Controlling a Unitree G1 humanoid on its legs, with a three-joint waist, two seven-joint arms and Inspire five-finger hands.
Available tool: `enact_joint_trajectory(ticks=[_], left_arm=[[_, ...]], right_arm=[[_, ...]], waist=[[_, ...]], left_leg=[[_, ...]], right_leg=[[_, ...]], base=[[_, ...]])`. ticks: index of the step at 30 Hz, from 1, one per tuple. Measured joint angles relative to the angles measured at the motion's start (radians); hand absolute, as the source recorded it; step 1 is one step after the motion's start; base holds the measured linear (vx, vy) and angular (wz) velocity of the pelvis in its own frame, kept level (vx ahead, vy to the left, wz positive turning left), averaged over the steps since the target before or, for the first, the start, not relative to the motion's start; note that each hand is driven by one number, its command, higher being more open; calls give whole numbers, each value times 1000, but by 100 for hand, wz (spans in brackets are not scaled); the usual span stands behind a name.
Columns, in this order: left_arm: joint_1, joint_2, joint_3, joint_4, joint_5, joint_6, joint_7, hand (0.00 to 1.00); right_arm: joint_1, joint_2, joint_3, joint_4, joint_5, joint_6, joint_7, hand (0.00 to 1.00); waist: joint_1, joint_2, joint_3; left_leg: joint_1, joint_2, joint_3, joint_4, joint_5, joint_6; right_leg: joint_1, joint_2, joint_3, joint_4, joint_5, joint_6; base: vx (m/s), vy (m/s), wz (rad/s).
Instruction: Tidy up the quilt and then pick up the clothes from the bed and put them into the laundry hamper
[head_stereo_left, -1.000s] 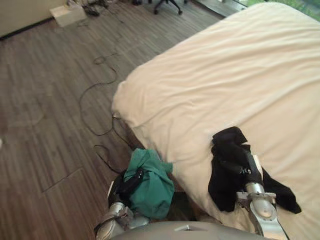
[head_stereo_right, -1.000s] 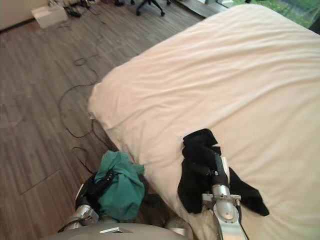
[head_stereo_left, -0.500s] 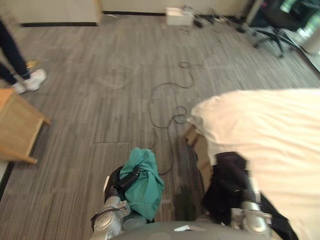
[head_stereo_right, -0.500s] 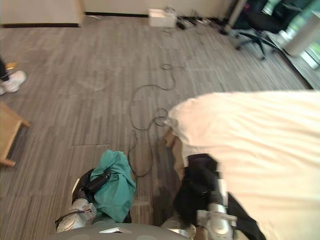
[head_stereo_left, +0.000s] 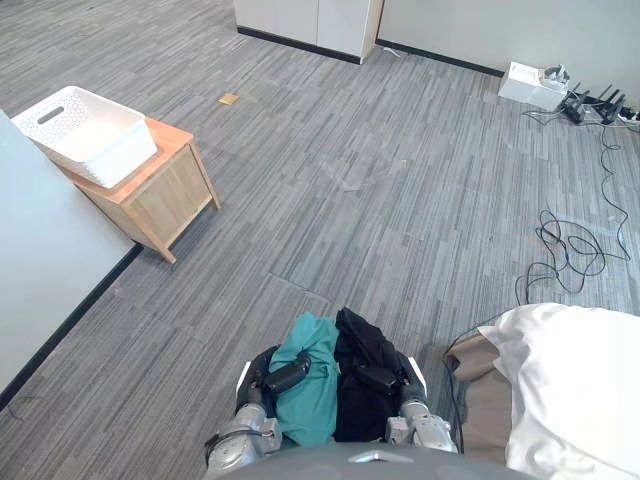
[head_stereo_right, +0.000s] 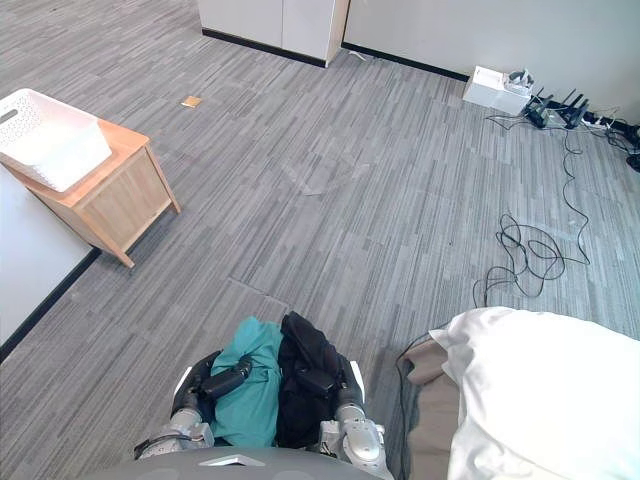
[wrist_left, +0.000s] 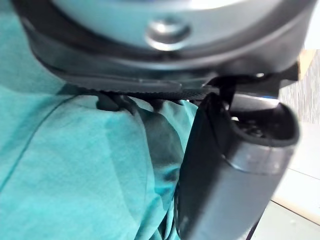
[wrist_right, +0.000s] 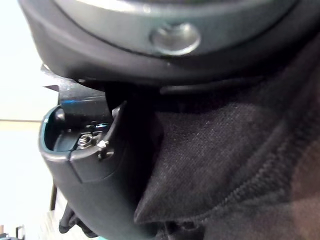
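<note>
**Both garments off the bed, hamper not yet reached**

The view has swung away from the bed since a second ago, so the camera has turned and the room has not moved. The black garment (head_stereo_left: 352, 352), which lay on the quilt then, now hangs clear of it, close in front of the robot.

Far to the left, the white laundry hamper (head_stereo_left: 88, 133) sits empty-looking on a small wooden table (head_stereo_left: 150, 195) against the wall, well apart from both hands across open floor.

Low in the middle, the left hand (head_stereo_left: 285, 377) has its fingers curled round the green garment (head_stereo_left: 308, 400). Its wrist view shows the thumb (wrist_left: 230, 165) pressed across bunched teal cloth.

Touching that bundle on its right is the black garment, with the right hand (head_stereo_left: 382, 380) closed into it. In the right wrist view the thumb (wrist_right: 95, 165) digs into dark knit fabric.

At the far right, one corner of the bed shows, with the pale quilt (head_stereo_left: 570, 390) lying fairly smooth over it.

As a judgement, the quilt step looks finished on the part that can be seen, and the pickup is done for these two pieces. What is left is the walk to the hamper and dropping both in. Whether more clothes wait on the rest of the bed cannot be told.
</note>
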Motion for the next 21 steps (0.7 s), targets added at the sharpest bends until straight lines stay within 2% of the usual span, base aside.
enact_joint_trajectory(ticks=[7,9,10,11,12,13,14,15,16,17,18,20,21], left_arm=[[-44,4,-23,67,0,-1,32,0],[-84,12,-55,111,0,-1,53,0],[-107,18,-83,123,-1,1,69,0],[-121,18,-98,120,-9,-1,79,0],[-130,17,-101,120,-12,-1,86,0],[-153,21,-103,117,-19,-4,90,0],[-189,20,-113,106,-68,-11,107,0],[-195,16,-114,93,-90,-20,115,0],[-196,17,-120,89,-95,-30,115,0],[-196,18,-121,81,-98,-39,109,0],[-203,16,-120,76,-113,-39,109,0],[-205,5,-115,76,-116,-39,112,0],[-207,-5,-114,75,-116,-39,113,0]], right_arm=[[-1,-18,-6,40,-9,0,-19,0],[-3,-35,-3,55,-14,0,-32,0],[-1,-57,6,54,-18,0,-44,0],[0,-86,17,26,-17,-1,-46,0],[-8,-96,29,14,-18,-2,-47,0],[-20,-114,35,0,-10,-9,-49,0],[-55,-154,56,1,-2,-13,-51,0],[-70,-178,69,5,-2,-13,-51,0],[-80,-187,70,7,-2,-13,-52,0],[-101,-188,70,8,-2,-12,-73,0],[-125,-186,72,7,-3,-12,-88,0],[-151,-186,76,6,-8,-12,-90,0],[-170,-186,81,4,-11,-12,-90,0]], waist=[[-3,15,10],[-4,22,25],[-4,31,34],[-1,52,53],[-1,58,68],[-13,67,107],[-13,77,157],[-2,86,168],[5,96,167],[6,101,168],[9,100,169],[21,92,170],[34,78,172]], left_leg=[[-4,8,47,1,-12,-17],[-21,10,54,41,-46,-25],[-64,16,67,129,-102,-32],[-103,33,82,230,-165,-57],[-119,40,98,306,-182,-76],[-190,59,121,492,-202,-110],[-300,112,174,782,-167,-163],[-343,145,182,899,-154,-182],[-370,165,184,950,-166,-175],[-411,194,192,965,-218,-176],[-432,207,203,880,-246,-168],[-437,213,217,695,-241,-156],[-437,206,241,502,-186,-143]], right_leg=[[-16,10,56,-3,5,0],[-20,9,64,7,1,-5],[-29,17,77,12,-6,-9],[-25,37,117,10,-22,-17],[-13,46,156,2,-31,-32],[13,53,183,-11,-32,-37],[61,50,184,-12,-30,-42],[79,52,184,-18,-31,-40],[87,54,185,-27,-31,-38],[100,51,193,-43,-37,-33],[104,39,202,-59,-43,-25],[105,10,205,-64,-58,-3],[115,-26,202,-63,-81,30]], base=[[-22,-1,-19],[-21,1,-17],[-12,-17,-28],[-9,-28,-33],[9,-47,-12],[-10,-22,5],[1,3,-4],[1,32,-25],[92,62,-27],[177,88,-14],[216,97,-7],[308,145,-3],[476,229,5]])
